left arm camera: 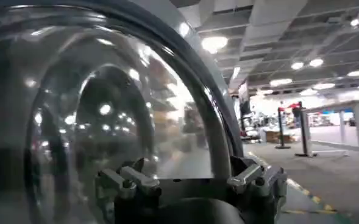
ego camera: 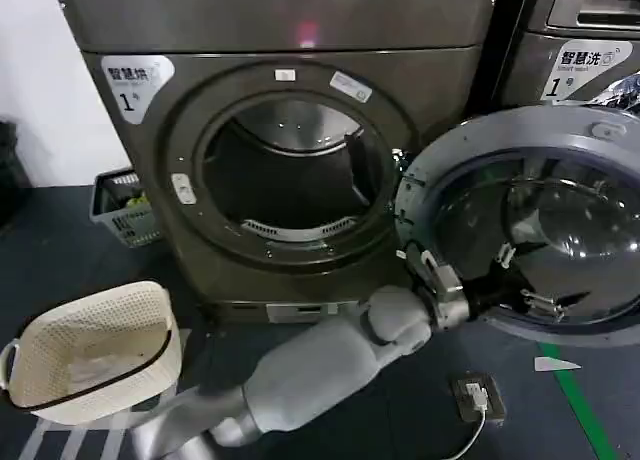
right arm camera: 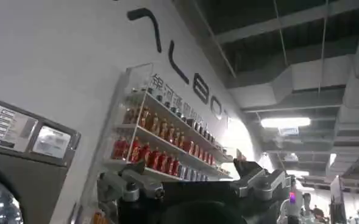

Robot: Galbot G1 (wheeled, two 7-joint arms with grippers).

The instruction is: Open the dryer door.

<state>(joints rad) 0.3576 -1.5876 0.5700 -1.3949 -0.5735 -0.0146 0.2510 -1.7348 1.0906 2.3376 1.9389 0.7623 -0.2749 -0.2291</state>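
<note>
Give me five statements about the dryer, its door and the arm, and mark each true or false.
1. The dryer door is swung open, its grey inner side showing. True.
2. The left gripper is at the door's edge. True.
3. Laundry fills the drum of the dryer. False: the drum looks empty.
4. The white laundry basket stands on top of the dryer. False: it sits on the floor at the left.
5. The dryer's sticker shows "1". True.

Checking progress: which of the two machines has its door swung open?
The dryer on the left: its dryer door hangs wide open to the right, the drum exposed. The second machine stands behind that door.
</note>
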